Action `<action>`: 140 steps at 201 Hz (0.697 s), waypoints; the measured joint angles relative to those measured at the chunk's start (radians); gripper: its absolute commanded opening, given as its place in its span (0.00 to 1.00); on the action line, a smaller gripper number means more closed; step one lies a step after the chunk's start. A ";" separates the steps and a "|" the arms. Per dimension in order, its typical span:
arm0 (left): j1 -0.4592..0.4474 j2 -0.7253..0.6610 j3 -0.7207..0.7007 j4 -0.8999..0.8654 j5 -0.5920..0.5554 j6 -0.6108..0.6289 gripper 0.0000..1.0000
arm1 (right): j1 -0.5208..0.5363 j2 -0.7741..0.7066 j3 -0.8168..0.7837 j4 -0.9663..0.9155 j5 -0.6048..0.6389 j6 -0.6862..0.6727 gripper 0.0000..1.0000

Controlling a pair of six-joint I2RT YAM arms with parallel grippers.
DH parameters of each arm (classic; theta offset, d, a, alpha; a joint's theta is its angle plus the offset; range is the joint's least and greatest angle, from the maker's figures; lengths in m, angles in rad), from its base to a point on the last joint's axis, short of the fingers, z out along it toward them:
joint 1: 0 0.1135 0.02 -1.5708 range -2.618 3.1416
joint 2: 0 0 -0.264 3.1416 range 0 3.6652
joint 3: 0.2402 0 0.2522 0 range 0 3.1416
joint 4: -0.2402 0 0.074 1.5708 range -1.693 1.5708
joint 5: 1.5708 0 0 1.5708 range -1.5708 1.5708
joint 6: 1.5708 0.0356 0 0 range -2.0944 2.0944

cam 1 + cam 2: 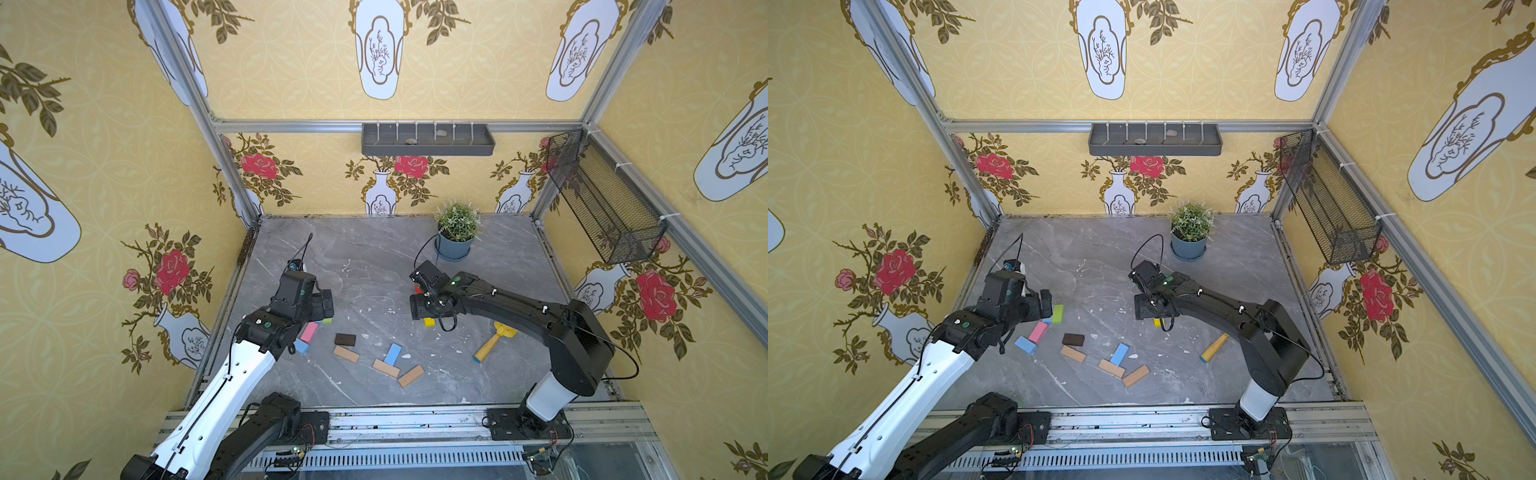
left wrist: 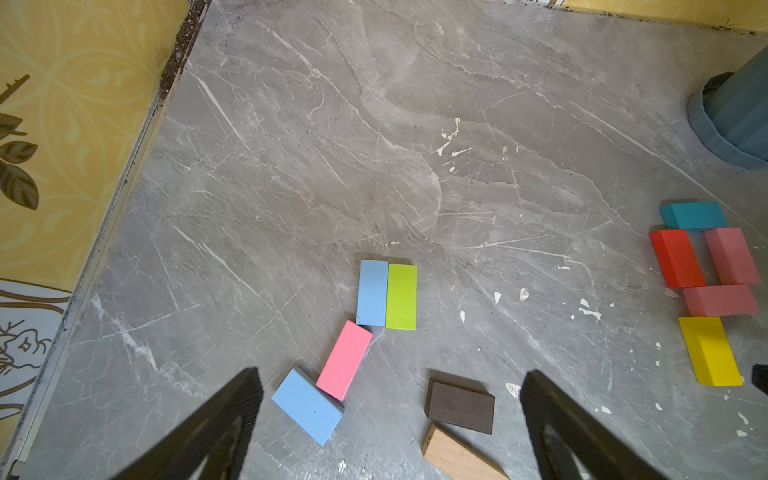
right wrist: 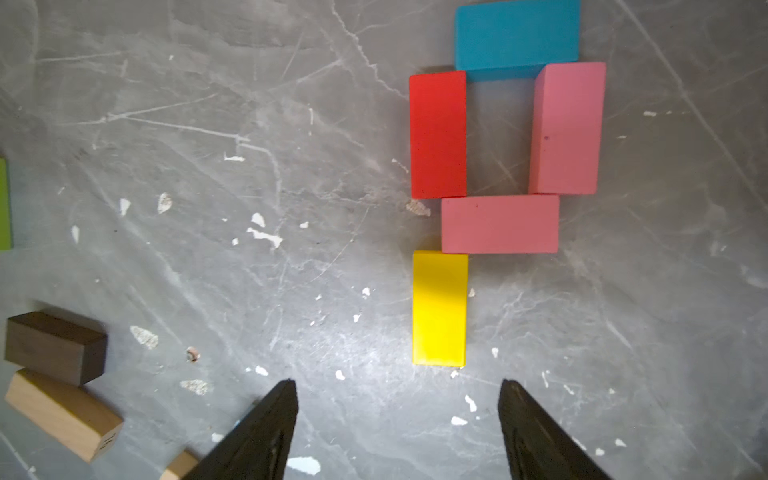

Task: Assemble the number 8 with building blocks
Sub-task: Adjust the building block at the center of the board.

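Clock reference: 12 = back wall, 6 = arm bases, dial centred on the table (image 1: 374,249).

- Left gripper (image 2: 390,376): jaws wide apart, nothing between them. It hovers at about 9 o'clock.
- Right gripper (image 3: 399,386): jaws apart, empty. The tips sit off the 6 o'clock end of the yellow block (image 3: 439,308), not touching it.
- Number 8 (image 2: 721,300): partial, five blocks lying flat near table centre. The right arm mostly hides it in both top views.
  - The teal block (image 3: 517,37) lies crosswise at the 12 o'clock end.
  - The red block (image 3: 438,135) runs lengthwise on the 9 o'clock side and the pink side block (image 3: 567,129) on the 3 o'clock side, with a gap between them.
  - The pink crossbar block (image 3: 500,232) closes that loop at 6 o'clock.
  - The yellow block butts the crossbar on the red side and runs toward 6 o'clock.
- Loose blocks at 8 o'clock, just beside the left gripper:
  - The green block (image 2: 401,297) and light blue block (image 2: 372,293) lie side by side, touching.
  - The loose pink block (image 2: 345,359) meets the light blue block's corner.
  - The second light blue block (image 2: 307,405) lies against the loose pink block's other end.
- At 7 o'clock: the dark brown block (image 2: 460,405), with a tan block (image 2: 457,457) just beside it.
- At 6 o'clock, clustered: the third light blue block (image 1: 392,354), second tan block (image 1: 385,368) and third tan block (image 1: 411,376).
- The yellow toy tool (image 1: 492,340) is at 4 o'clock and the potted plant (image 1: 456,232) at 1 o'clock.
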 measured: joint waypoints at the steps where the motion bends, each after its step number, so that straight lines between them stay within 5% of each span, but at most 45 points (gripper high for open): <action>1: 0.000 0.000 0.000 0.000 0.000 0.000 1.00 | 0.002 0.000 0.001 -0.002 0.000 0.003 0.82; 89: 0.000 -0.007 0.000 0.000 0.004 0.000 1.00 | 0.208 0.137 0.083 -0.057 -0.037 0.332 0.77; 140: 0.000 -0.009 -0.002 0.000 0.007 0.000 1.00 | 0.224 0.193 0.098 -0.060 -0.061 0.475 0.73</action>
